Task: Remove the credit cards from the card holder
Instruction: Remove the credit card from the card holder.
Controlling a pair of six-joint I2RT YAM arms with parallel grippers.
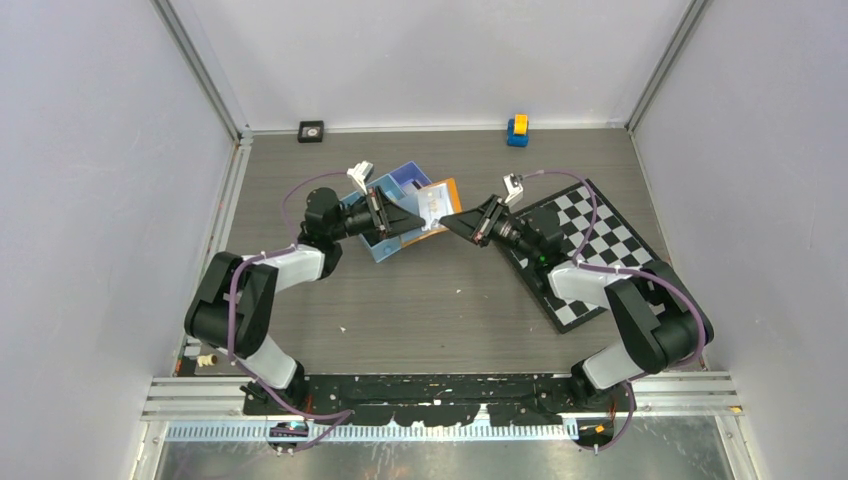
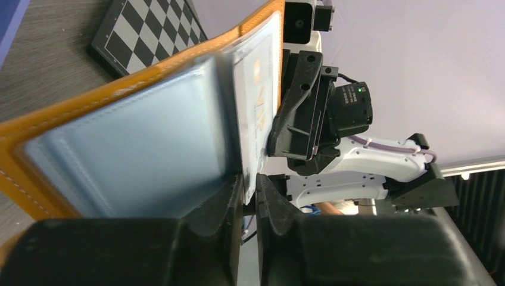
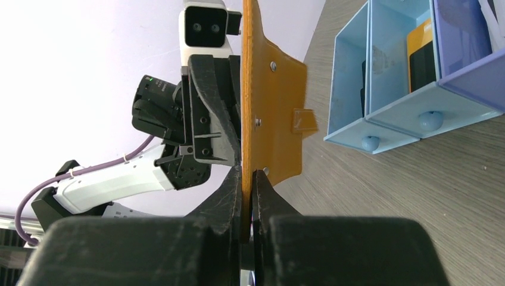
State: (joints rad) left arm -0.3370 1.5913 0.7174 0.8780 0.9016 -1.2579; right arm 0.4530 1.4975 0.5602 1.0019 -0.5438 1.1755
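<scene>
The right end effector (image 3: 247, 179) is pressed together on one edge of the orange card holder (image 3: 271, 113), pinching it. The card holder is open and held up above the worktop (image 1: 430, 310), in the far half, just beside the blue tray (image 3: 357, 83). A pale credit card (image 2: 257, 101) sits in a clear pocket inside it. The left end effector (image 2: 250, 182) has its fingers close together at that card's edge. I cannot tell if they pinch it. The checkerboard (image 1: 600, 235) lies near the right edge.
</scene>
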